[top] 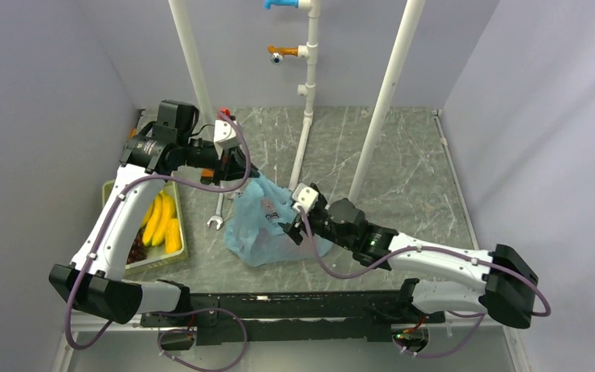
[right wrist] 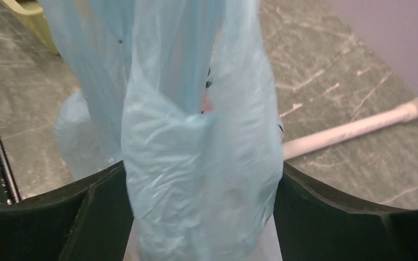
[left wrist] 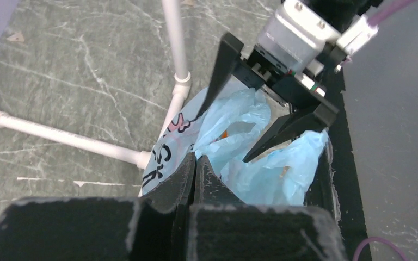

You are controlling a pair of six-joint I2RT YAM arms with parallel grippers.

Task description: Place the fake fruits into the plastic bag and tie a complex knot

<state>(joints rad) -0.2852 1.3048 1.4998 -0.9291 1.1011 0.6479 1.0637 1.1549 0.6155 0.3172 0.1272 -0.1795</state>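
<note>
The light-blue plastic bag [top: 259,232] sits mid-table, its top pulled up and left. My left gripper [top: 236,172] is shut on that raised edge; in the left wrist view its closed tips [left wrist: 196,160] meet the printed plastic [left wrist: 166,157]. My right gripper [top: 290,226] stands open over the bag's right side, jaws wide around a hanging fold [right wrist: 196,136]. A bit of orange fruit [left wrist: 224,133] shows inside the bag. Yellow bananas [top: 161,221] and dark grapes [top: 135,249] lie in the tray. No knot is in view.
A green tray [top: 184,249] sits at the left by the left arm. A silver wrench [top: 217,211] lies just left of the bag. Two white PVC posts [top: 306,132] [top: 380,108] rise behind the bag. A black rail [top: 294,306] runs along the near edge.
</note>
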